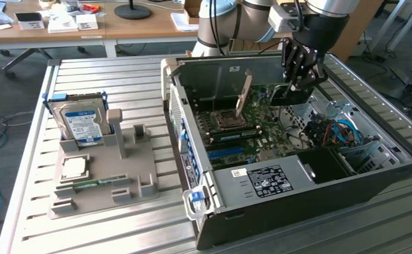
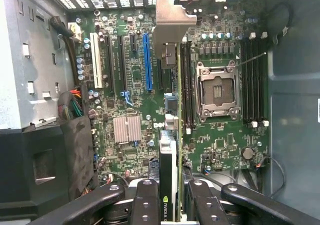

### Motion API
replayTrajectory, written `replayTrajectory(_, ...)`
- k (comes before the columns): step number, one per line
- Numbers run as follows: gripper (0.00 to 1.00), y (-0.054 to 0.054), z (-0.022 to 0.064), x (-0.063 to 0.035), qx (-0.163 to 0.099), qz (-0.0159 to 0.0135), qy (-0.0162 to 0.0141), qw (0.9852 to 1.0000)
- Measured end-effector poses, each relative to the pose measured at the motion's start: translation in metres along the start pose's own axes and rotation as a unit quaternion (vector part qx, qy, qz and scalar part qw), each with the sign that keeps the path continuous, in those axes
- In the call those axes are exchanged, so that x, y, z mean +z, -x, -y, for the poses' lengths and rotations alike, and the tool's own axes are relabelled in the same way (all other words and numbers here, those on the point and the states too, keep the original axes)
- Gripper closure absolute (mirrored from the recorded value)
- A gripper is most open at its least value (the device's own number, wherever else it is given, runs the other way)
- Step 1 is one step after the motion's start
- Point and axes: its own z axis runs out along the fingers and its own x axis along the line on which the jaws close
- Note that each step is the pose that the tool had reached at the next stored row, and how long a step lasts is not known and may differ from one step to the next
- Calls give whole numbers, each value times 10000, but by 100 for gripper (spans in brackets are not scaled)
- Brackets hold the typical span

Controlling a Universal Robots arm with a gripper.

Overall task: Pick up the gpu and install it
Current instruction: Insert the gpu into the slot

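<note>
My gripper (image 1: 301,82) hangs inside the open computer case (image 1: 375,174), over the far end of the motherboard (image 1: 258,135). It is shut on the gpu (image 1: 288,96), a dark flat card that hangs below the fingers. In the wrist view the gpu (image 2: 169,150) shows edge-on between the two black fingers (image 2: 147,202), with its green board edge, black face and silver end bracket (image 2: 170,20). It is held above the motherboard (image 2: 220,145), between the blue slot (image 2: 147,60) and the memory slots, clear of the board.
A grey holder tray (image 1: 131,174) stands at the exterior view's left with a blue-labelled hard drive (image 1: 84,124), a processor chip (image 1: 74,168) and a memory stick (image 1: 93,183). The case walls, cable bundles (image 1: 336,132) and the empty processor socket (image 2: 216,90) surround the card.
</note>
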Motion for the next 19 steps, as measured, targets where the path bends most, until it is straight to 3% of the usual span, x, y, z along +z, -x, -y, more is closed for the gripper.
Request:
replayTrajectory(15,73,-14,-5,227,0,0,0,10000)
replayTrajectory(19,73,-14,-5,238,0,-1,0,10000)
